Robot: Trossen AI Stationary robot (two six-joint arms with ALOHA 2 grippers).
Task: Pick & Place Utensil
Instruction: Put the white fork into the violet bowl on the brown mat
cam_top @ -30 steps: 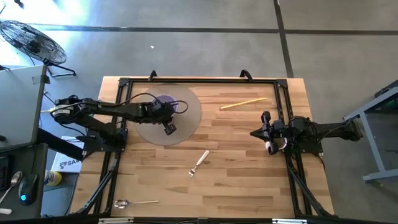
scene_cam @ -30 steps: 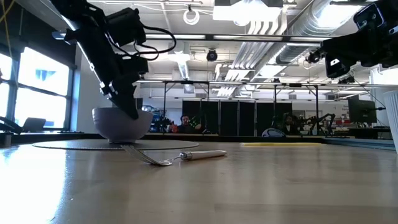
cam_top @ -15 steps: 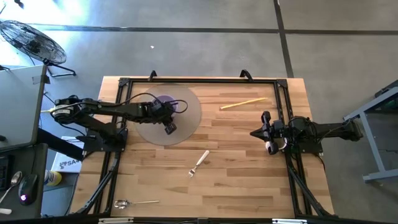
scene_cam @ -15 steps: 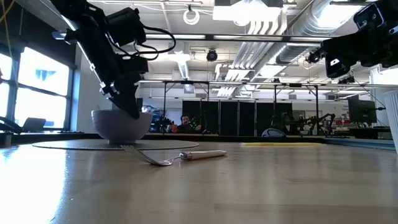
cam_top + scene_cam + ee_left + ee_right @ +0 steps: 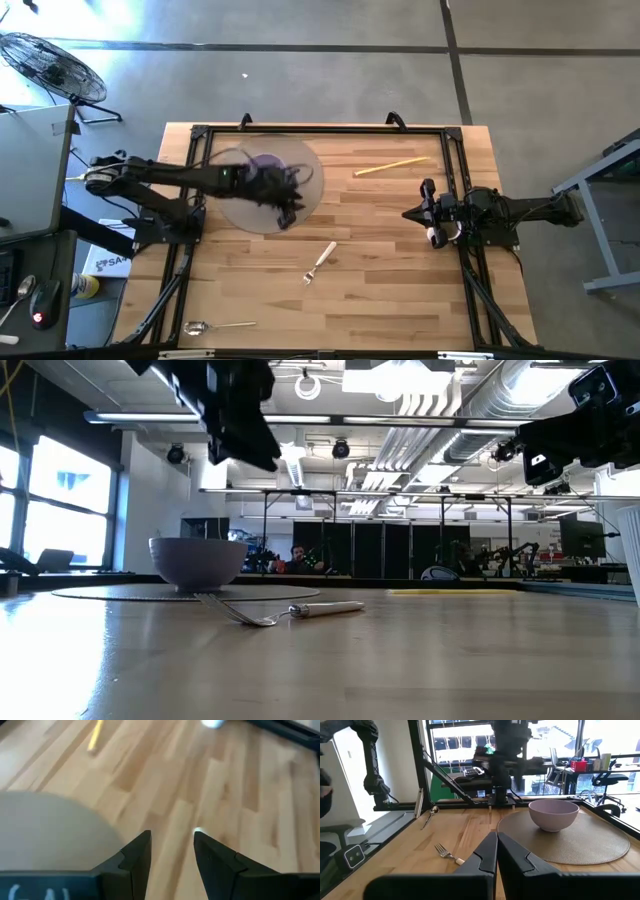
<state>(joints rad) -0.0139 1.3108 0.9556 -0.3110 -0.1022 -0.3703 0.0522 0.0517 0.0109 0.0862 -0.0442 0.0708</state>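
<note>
A fork (image 5: 320, 262) with a pale handle lies flat on the wooden table, near the middle; it also shows in the low view as fork (image 5: 280, 612) and in the right wrist view as fork (image 5: 447, 854). A lilac bowl (image 5: 265, 165) stands on a round grey mat (image 5: 232, 205). My left gripper (image 5: 290, 214) hovers open over the mat's near-right rim, raised well above the bowl (image 5: 197, 563), and holds nothing (image 5: 172, 837). My right gripper (image 5: 408, 213) waits shut at the table's right side, its fingers (image 5: 496, 840) pointing toward the bowl (image 5: 553, 814).
A metal spoon (image 5: 215, 325) lies near the table's near-left corner. A yellow stick (image 5: 392, 166) lies toward the far right. A black frame (image 5: 320, 130) runs around the table. Bare wood stretches between the fork and the right arm.
My left gripper has risen from beside the bowl, climbing well above the bowl's rim. It has also shifted a little toward the table's right and near edge, over the mat's rim. The bowl, fork and right arm have stayed still.
</note>
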